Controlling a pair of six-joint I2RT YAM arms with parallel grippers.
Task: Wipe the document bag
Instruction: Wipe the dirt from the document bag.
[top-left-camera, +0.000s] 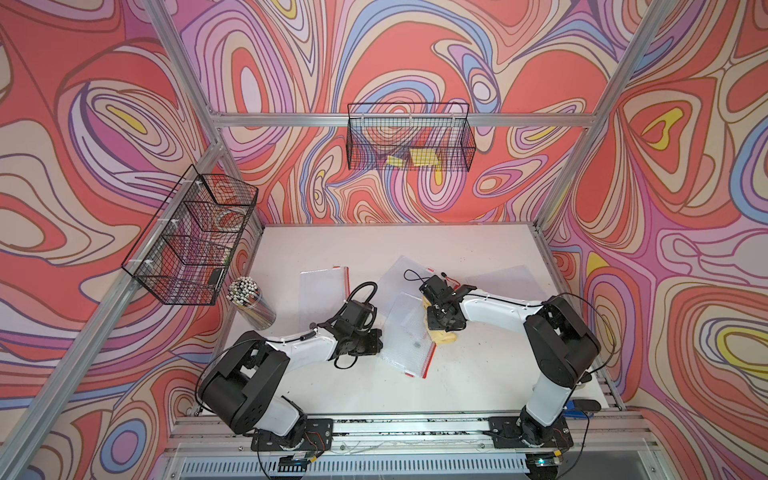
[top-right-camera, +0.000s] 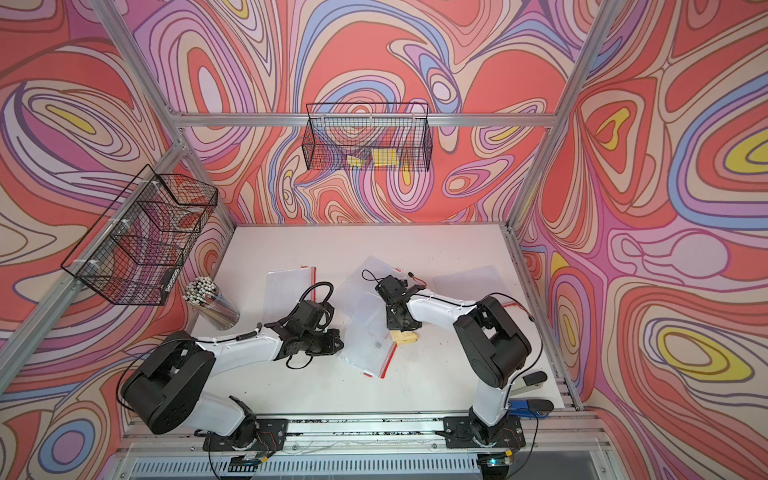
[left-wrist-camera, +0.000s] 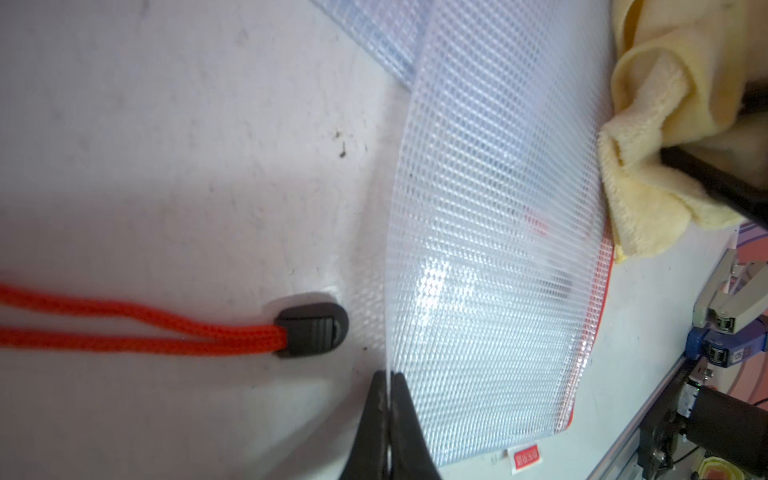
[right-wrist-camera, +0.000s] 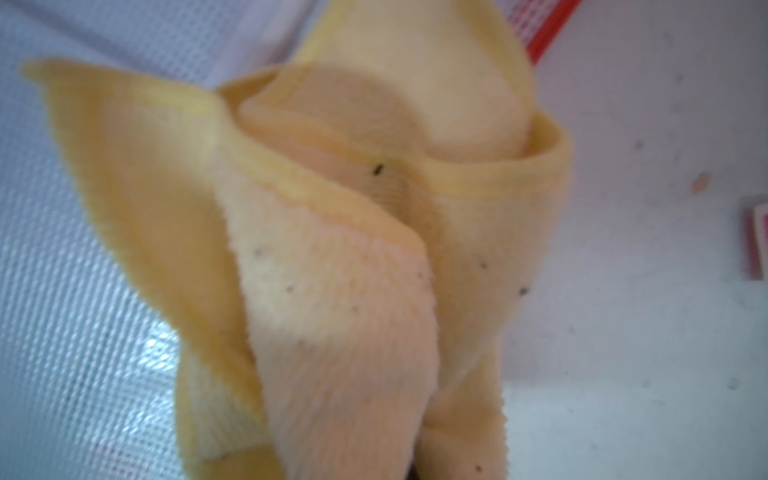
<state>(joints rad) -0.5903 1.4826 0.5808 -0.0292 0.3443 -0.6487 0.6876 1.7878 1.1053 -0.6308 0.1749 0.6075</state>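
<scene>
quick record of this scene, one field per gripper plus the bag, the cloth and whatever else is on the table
left gripper: shut, pinching one edge of the mesh document bag
right gripper: shut on the yellow cloth
cloth: bunched up, at the bag's red zipper side
bag: lying on the white table, with the pinched edge raised
elsewhere on table: second document bag lying flat; clear holder of pens
</scene>
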